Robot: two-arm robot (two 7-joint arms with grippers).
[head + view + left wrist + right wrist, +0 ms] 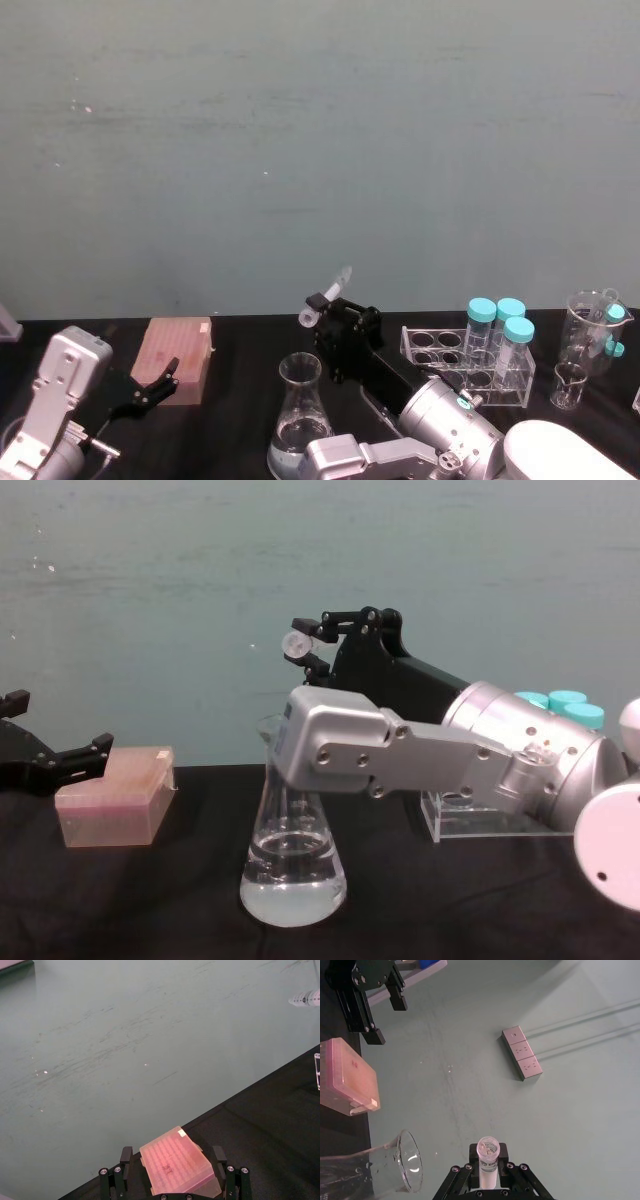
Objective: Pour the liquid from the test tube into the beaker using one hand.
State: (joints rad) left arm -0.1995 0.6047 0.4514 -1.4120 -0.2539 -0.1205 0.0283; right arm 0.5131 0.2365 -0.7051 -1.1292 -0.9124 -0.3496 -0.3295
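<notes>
At the left end of the dark surface (240, 400), the left claw (156, 385) rests low with its fingers spread apart and holding nothing. Its tips point toward a pink lidded box (180, 357) that sits just beside it near the far edge.

Toward the middle, the beaker (293, 860) stands upright close to the near edge. Clear liquid (293, 895) pools in its wide base.

Above and just behind the beaker's lip, the right claw (316, 643), at the end of its silver-grey arm (400, 755), is clamped on the test tube (296, 642). The tube is gripped near its middle and tilted, with its open rim angled down toward the left, above the beaker's mouth and not touching it. Whether any liquid is inside the tube cannot be told.

To the right, nearer the far edge, a clear acrylic rack (440, 350) carries three teal-capped tubes (500, 325). More clear glassware (590, 320) stands by the surface's right end.
</notes>
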